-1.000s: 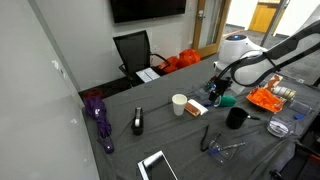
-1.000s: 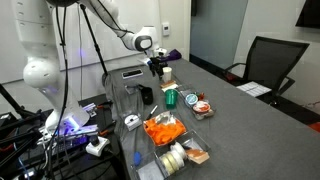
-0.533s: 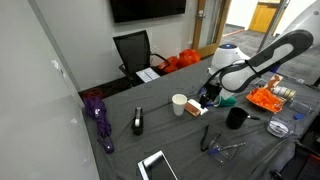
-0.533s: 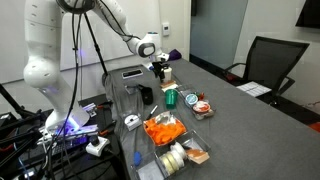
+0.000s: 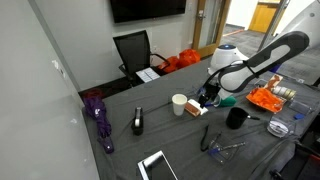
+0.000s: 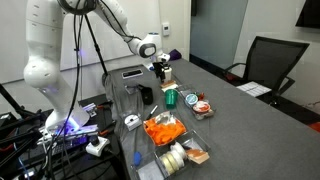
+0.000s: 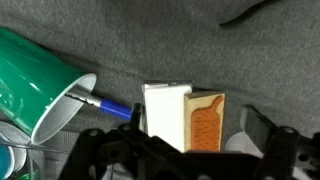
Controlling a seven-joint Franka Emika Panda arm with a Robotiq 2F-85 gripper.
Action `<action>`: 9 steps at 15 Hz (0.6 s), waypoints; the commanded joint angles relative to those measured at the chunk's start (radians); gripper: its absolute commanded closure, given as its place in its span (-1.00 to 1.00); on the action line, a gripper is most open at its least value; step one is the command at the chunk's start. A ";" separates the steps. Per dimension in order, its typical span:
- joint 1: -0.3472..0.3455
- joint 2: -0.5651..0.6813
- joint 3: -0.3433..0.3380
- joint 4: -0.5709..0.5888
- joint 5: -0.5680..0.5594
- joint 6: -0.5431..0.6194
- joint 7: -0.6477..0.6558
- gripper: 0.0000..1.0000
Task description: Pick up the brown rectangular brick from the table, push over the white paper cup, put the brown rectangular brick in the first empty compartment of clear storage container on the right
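The brown rectangular brick (image 7: 203,120) stands on the grey table with a white piece (image 7: 165,115) against its left side. My gripper (image 7: 198,140) is open and is above both. The left finger sits close to the white side, and a gap shows between the brick and the right finger (image 7: 265,130). In an exterior view my gripper (image 5: 207,97) is low over the table, just right of the upright white paper cup (image 5: 179,104). It also shows in an exterior view (image 6: 160,68). The clear storage container (image 6: 178,140) lies nearer the camera there.
A green cup (image 7: 40,85) lies on its side to the left with a blue pen (image 7: 108,104) at its rim. A black mug (image 5: 235,117), purple umbrella (image 5: 98,115), tablet (image 5: 157,165) and glasses (image 5: 222,147) are on the table. A black chair (image 5: 133,50) stands behind.
From one second ago the arm lowered and moved toward the cup, bringing the gripper down to above the brick. It has moved slowly over the last half second.
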 commanded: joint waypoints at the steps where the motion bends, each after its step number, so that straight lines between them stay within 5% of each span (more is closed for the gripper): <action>1: 0.048 0.053 -0.026 0.051 -0.030 -0.006 0.036 -1.00; 9: 0.130 0.175 -0.066 0.166 -0.037 0.012 0.149 -1.00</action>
